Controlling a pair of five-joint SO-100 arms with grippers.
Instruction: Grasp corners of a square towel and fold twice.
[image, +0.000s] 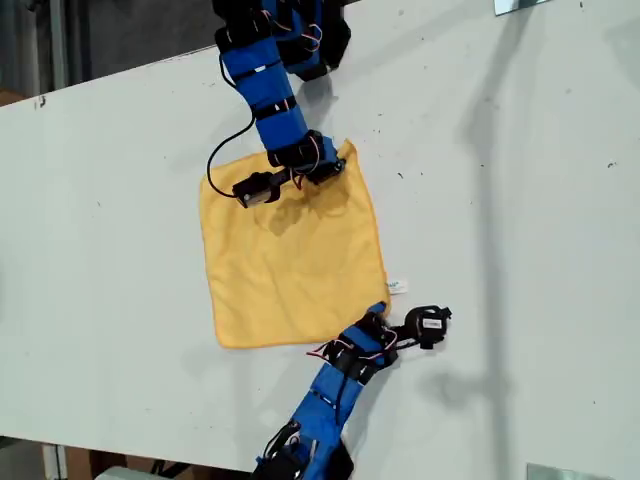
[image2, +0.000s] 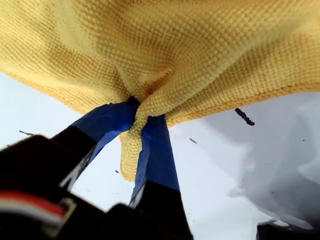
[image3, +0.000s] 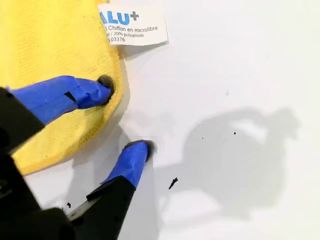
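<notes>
The yellow-orange towel (image: 290, 250) lies mostly flat on the white table (image: 520, 200). My first gripper (image: 335, 165) reaches in from the exterior view's top and is shut on the towel's far right corner (image2: 131, 160), bunching the cloth (image2: 175, 50) between its blue fingers (image2: 157, 150). My second gripper (image: 385, 318) comes from the exterior view's bottom and stands open over the near right corner. One blue finger (image3: 75, 95) presses on the towel (image3: 50, 45) and the other (image3: 132, 157) rests on bare table. The white tag (image3: 132, 25) lies just beyond.
A black cable (image: 225, 150) loops from the first arm over the towel's far left part. Metal pieces sit at the exterior view's top right (image: 520, 5) and bottom right (image: 560, 470). The table's far edge (image: 120, 70) runs diagonally at the exterior view's upper left.
</notes>
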